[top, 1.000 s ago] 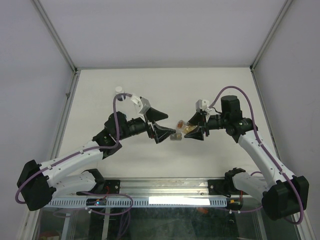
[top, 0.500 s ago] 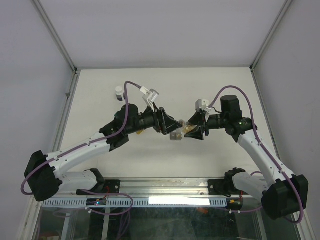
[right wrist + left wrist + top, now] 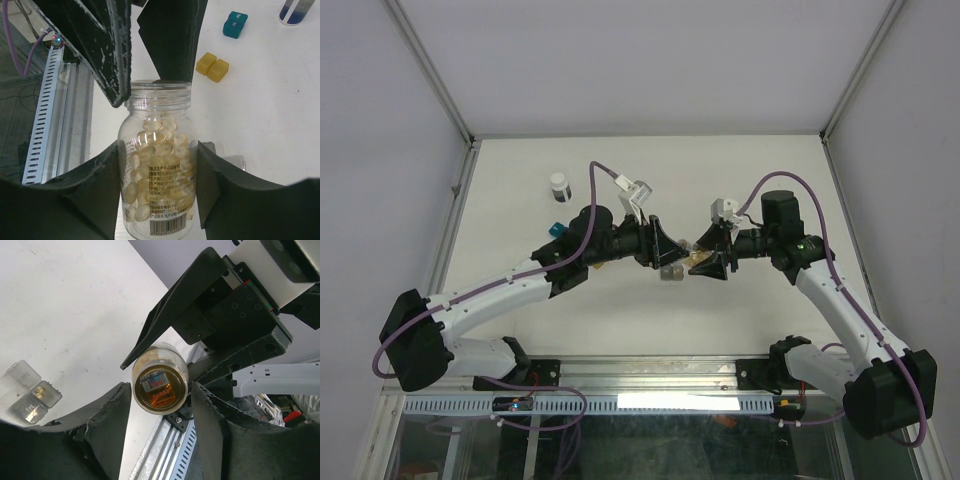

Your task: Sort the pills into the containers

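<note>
My right gripper [image 3: 159,150] is shut on a clear bottle [image 3: 159,170] full of yellow softgel pills [image 3: 150,150], held above the table with its mouth toward the left arm. My left gripper [image 3: 160,395] is open, its fingers [image 3: 107,420] flanking the bottle's mouth [image 3: 160,385] with narrow gaps on both sides. On the table lie the gray container [image 3: 30,390], lid up with a yellow pill in one cell, the amber-yellow container [image 3: 212,66] and the teal container [image 3: 235,24]. From above, the two grippers meet at the bottle [image 3: 696,259], with the gray container [image 3: 670,272] just below them.
A small white-capped bottle [image 3: 558,185] stands at the back left, the teal container [image 3: 555,228] near it. The metal rail [image 3: 650,375] with the arm bases runs along the near edge. Frame posts and walls bound the table on both sides.
The left arm has swung right to the bottle held by the right gripper, and its jaws have narrowed around the bottle's mouth. The right arm and bottle have stayed still.
</note>
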Tool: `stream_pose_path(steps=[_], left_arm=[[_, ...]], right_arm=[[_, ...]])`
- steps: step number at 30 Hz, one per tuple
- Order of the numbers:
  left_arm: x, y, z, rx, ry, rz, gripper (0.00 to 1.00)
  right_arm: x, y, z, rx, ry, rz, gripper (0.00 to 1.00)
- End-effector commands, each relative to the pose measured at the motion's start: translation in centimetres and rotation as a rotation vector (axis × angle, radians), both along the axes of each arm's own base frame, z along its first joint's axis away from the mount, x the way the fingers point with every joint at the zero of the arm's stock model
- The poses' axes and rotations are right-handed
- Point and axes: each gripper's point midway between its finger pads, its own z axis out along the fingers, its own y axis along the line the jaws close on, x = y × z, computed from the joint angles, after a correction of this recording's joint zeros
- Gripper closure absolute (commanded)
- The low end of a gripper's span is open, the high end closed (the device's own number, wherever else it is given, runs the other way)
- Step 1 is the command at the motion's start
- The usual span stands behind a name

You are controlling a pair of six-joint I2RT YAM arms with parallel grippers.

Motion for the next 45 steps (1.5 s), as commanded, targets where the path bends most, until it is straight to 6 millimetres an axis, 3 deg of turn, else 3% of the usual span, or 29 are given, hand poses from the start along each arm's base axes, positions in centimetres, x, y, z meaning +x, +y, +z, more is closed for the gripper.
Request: stream_pose_path(steps=[1,8,13,17,21,24,29,36,39,42,45], left_arm=[[-0.5,-0.8,2.9,-0.051,-0.044,-0.039,0.52],[-1.2,-1.3,2.3,-0.038,-0.05,-0.094,0.68],[-2.9,-2.0,0.0,0.024,-0.125,-0.266,0.71],[-3.8,-1.8,-2.9,0.113,-0.278,-0.405,0.74],[-5.3,-0.9,-4.6,0.169,-0.558,-0.607,0.73],[-7.2,-0.1,-5.4,0.135,-0.8,-0.806,0.68],[-5.2,-1.4,-4.5,0.123,-0.903,-0.83,0.6],[-1.8,-2.1,-2.2,0.177,-0.906,-0.671,0.2],[-1.4,-1.3,-0.1,0.16,-0.95,-0.575,0.11],[-1.3,-0.6,-0.1,0.163,-0.948,-0.525,0.02],[-0.9,-0.1,-0.1,0.166,-0.936,-0.472,0.01]], right_arm=[[0.8,0.3,2.1,0.032,-0.077,0.006,1.0],[0.7,0.3,2.1,0.033,-0.079,0.008,1.0],[0.7,0.3,2.2,0.034,-0.079,0.009,1.0],[0.6,0.3,2.2,0.034,-0.08,0.009,1.0],[0.7,0.3,2.2,0.034,-0.078,0.009,1.0],[0.7,0.3,2.1,0.034,-0.075,0.008,1.0],[0.6,0.3,2.1,0.037,-0.07,0.014,1.0],[0.5,0.3,2.2,0.034,-0.074,0.018,1.0],[0.5,0.3,2.1,0.034,-0.073,0.019,1.0],[0.5,0.3,2.1,0.034,-0.072,0.019,1.0],[0.5,0.3,2.1,0.034,-0.069,0.02,1.0]])
